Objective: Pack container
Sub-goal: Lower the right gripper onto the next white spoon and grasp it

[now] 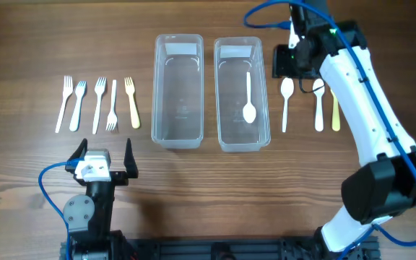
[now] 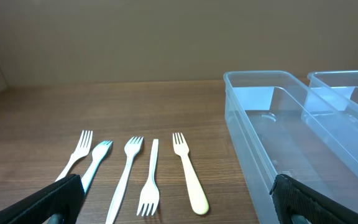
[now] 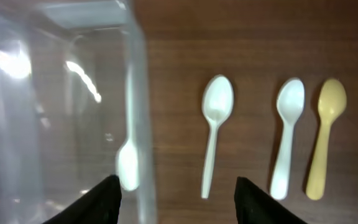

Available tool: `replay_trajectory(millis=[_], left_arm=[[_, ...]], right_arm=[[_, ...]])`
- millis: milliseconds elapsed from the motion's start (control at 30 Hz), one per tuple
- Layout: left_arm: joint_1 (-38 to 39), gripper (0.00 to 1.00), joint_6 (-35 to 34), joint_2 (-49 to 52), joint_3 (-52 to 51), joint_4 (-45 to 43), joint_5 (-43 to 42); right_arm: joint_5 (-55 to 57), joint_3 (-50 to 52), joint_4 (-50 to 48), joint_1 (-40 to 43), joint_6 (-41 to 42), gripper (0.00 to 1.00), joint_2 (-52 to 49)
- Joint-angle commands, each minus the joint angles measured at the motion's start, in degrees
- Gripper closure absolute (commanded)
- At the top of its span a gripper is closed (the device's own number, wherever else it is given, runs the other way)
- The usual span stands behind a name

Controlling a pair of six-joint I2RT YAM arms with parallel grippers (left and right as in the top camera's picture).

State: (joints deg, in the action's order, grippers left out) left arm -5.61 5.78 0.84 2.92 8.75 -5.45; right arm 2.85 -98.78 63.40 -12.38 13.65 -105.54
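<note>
The left container [image 1: 179, 143] and right container [image 1: 243, 149] stand side by side at mid-bench with only a slim gap between them, walling the forks [image 1: 98, 105] near the left edge from the spoons [image 1: 287, 88] near the right. The right arm [image 1: 360, 94] hangs over the spoons. Bare bench [image 1: 230, 195] lies open along the front edge.

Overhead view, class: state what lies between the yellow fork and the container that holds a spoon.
The empty container stands between the yellow fork and the spoon container, which holds one white spoon. The overhead view shows this.
</note>
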Motion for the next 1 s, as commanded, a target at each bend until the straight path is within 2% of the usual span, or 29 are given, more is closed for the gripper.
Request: replay_trajectory(millis=[0,133,367,700,967], left_arm=[[0.3,0.0,1.1,-0.4,-0.5,-0.2,0.1],[0.3,0.0,1.1,-0.4,-0.5,-0.2,0.1],[0.3,0.0,1.1,-0.4,-0.5,-0.2,0.1],[0.3,0.0,1.1,-0.4,-0.5,-0.2,0.1],[0.3,0.0,1.1,-0.4,-0.5,-0.2,0.1]], right_arm=[[1.6,9.3,-6.0,0.1,0.4,0.42,-0.7],[1.3,19.6,-14.3,0.5,1.9,0.42,-0.8],[1.2,25.6,-22.2,3.7,1.5,0.45,-1.0],[0.7,26.8,-28.7,5.0,-1.7,0.48,-6.0],[0.5,26.8,-29.4,5.0,-1.0,0.47,-9.6]])
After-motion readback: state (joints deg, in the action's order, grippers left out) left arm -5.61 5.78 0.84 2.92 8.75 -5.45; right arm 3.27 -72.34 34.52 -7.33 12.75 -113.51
